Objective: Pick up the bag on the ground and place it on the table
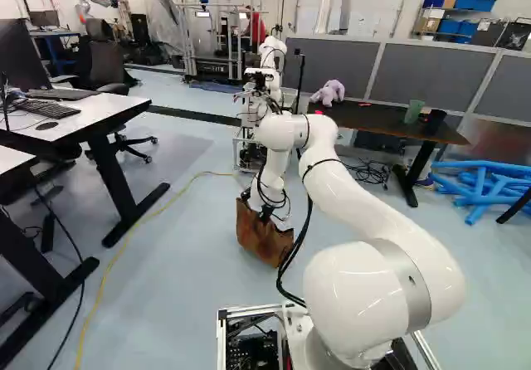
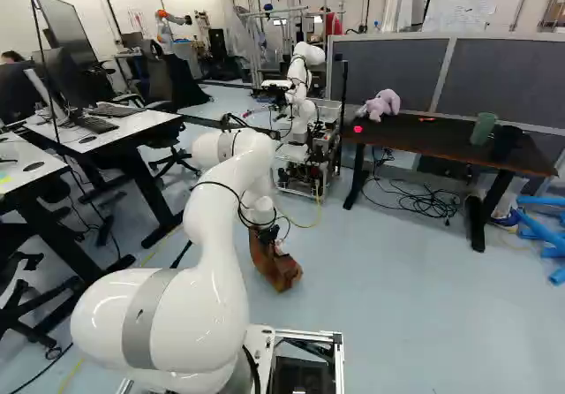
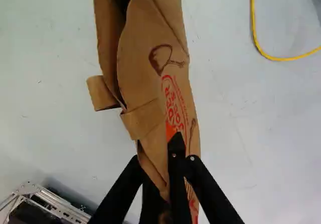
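Claw (image 3: 160, 151) is grasping brown paper bag (image 3: 145, 58) by its edge, bulk extending ahead of claw; presumably securing it for lifting.

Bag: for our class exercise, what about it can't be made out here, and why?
- Contents: wrist view; the opening in the bag is dark and cut off by the edge.
- Some print: wrist view; behind the fingers.
- Side facing away: both base views; the bag itself hides it.
- Contact with the floor: both base views; too small.
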You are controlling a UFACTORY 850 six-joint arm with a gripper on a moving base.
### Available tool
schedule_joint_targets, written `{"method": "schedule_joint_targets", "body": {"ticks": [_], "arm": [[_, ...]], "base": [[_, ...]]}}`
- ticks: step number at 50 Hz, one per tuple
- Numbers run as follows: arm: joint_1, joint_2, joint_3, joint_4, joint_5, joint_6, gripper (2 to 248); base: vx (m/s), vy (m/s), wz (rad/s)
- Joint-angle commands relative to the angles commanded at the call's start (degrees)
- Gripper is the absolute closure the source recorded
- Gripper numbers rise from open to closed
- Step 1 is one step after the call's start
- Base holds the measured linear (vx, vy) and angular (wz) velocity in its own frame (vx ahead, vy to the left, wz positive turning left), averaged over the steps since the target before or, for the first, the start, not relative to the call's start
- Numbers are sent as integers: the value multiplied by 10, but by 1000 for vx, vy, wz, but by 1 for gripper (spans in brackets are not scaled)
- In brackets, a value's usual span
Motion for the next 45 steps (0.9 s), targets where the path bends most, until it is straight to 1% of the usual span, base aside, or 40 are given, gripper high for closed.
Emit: {"method": "schedule_joint_targets", "body": {"ticks": [23,45], "arm": [[1,54,58,30,-27,0,229],[1,104,102,75,-69,0,229]], "base": [[0,0,0],[0,0,0]]}}
